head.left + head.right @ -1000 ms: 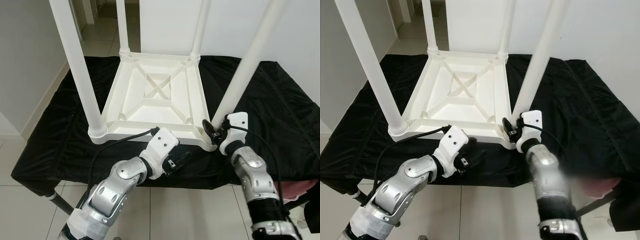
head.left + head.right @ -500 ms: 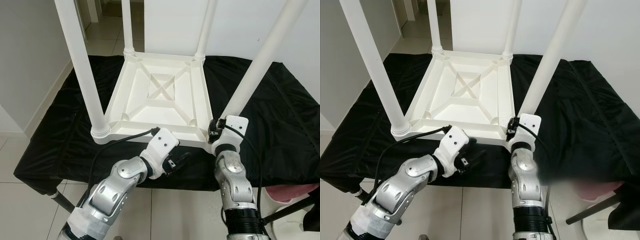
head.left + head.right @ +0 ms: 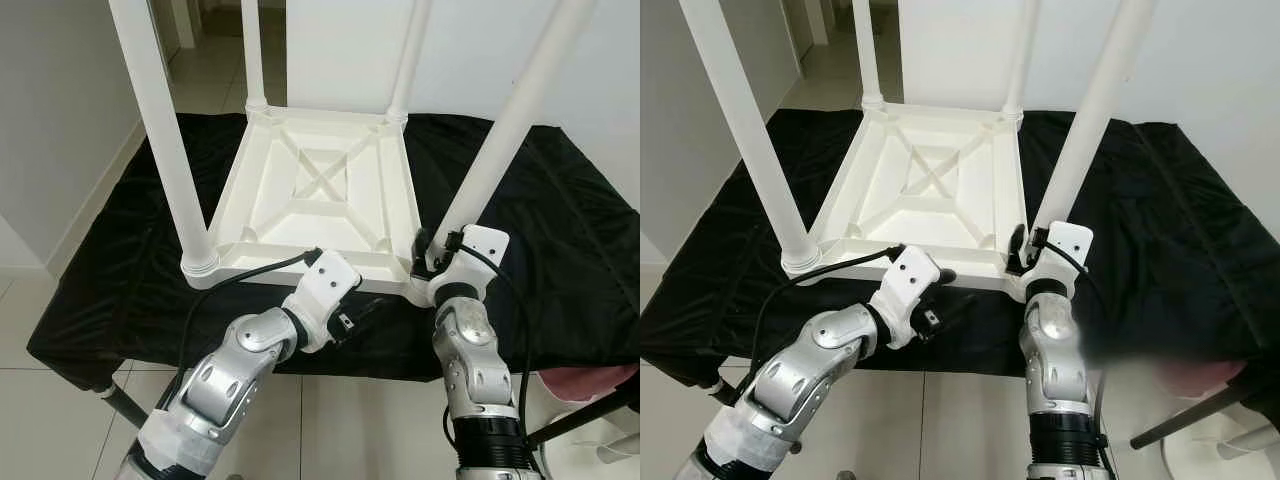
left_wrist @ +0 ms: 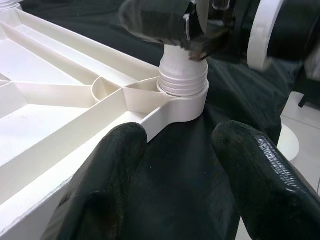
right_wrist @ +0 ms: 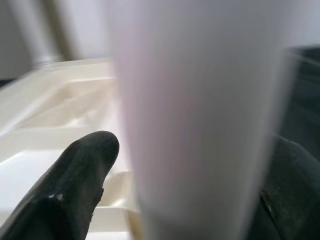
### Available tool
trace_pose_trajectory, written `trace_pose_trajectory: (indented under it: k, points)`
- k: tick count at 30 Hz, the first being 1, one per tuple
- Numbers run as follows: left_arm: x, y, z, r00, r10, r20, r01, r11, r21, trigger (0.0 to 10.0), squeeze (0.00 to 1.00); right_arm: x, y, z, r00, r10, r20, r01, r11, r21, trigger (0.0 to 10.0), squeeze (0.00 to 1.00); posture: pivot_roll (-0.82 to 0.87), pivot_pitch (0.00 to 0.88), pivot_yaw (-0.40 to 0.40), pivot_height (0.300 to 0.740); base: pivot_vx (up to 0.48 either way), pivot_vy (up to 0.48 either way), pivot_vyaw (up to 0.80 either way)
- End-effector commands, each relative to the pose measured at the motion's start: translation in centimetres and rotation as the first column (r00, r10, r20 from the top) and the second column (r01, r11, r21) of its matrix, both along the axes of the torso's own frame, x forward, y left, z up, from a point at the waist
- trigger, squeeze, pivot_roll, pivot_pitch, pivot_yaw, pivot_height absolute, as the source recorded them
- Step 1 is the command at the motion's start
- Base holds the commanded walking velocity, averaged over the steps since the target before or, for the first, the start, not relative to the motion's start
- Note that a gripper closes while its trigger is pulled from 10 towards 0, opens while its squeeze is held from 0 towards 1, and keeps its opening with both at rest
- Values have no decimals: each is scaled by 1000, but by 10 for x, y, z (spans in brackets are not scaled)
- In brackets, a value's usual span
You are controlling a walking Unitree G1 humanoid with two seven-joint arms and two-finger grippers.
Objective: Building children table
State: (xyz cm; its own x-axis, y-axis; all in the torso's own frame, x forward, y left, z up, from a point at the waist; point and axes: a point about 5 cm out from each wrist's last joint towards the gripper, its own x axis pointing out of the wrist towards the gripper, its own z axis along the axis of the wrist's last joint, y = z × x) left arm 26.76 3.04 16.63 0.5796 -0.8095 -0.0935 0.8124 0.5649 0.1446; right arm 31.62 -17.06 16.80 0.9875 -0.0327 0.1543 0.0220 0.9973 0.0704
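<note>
A white children's table (image 3: 330, 190) lies upside down on a black cloth, its legs standing up. My right gripper (image 3: 430, 250) is open around the near right leg (image 3: 500, 150) just above its threaded collar (image 4: 183, 82) at the table's corner. The right wrist view has the leg (image 5: 200, 125) between the two black fingers (image 5: 75, 190). My left gripper (image 3: 358, 312) stands open at the table's front edge, left of that corner, with nothing between its fingers (image 4: 120, 165).
The black cloth (image 3: 560, 200) covers a low platform whose front edge runs just under both arms. Pale tiled floor (image 3: 60, 390) lies in front and to the left. A pink object (image 3: 590, 380) sits at the lower right. White wall stands behind.
My right wrist has turned around the near right leg, the gripper open around it. My left gripper has stayed at the table's front edge.
</note>
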Motion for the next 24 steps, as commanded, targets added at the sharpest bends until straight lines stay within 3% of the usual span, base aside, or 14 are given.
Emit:
trace_pose_trajectory:
  k: [1,2,4,6,7,8,10,11,12,24]
  points:
    - [1,0,-4,1000,-11,-15,11,1000,11,10000,0,2,0,0,996,90,11,-90,996,9,10000,0,-22,2,-26,740,0,0,0]
    - [1,0,-4,1000,-11,-15,11,1000,11,10000,0,2,0,0,996,90,11,-90,996,9,10000,0,-22,2,-26,740,0,0,0]
    - [3,1,-4,1000,-5,-13,5,1000,13,10000,0,6,-3,-2,972,234,-21,-234,972,-2,10000,0,-21,3,-27,740,0,0,0]
    - [3,1,-4,1000,-4,-12,5,1000,13,10000,0,6,-4,-2,960,279,-31,-279,960,-12,10000,0,-21,3,-27,740,0,0,0]
    - [4,2,-3,1000,3,-9,-3,1000,13,10000,0,5,-2,-2,918,394,-44,-396,916,-67,10000,0,-18,8,-33,740,0,0,0]
    - [4,2,-3,1000,3,-9,-3,1000,13,10000,0,5,-2,-2,918,394,-44,-396,916,-67,10000,0,-18,8,-33,740,0,0,0]
    - [6,3,-2,1000,12,-6,-12,1000,12,10000,0,1,2,-6,857,509,-79,-515,850,-106,10000,0,-16,10,-34,740,0,0,0]
    - [6,3,-2,1000,12,-6,-12,1000,12,10000,0,1,2,-6,857,509,-79,-515,850,-106,10000,0,-16,10,-34,740,0,0,0]
    - [7,4,-1,1000,20,-5,-20,1000,10,10000,0,0,1,-9,815,569,-113,-580,805,-127,10000,0,-12,19,-34,740,0,0,0]
    - [8,7,0,999,39,-6,-39,999,9,10000,0,16,-26,-7,772,609,-183,-635,744,-206,10000,0,5,28,-35,740,0,0,0]
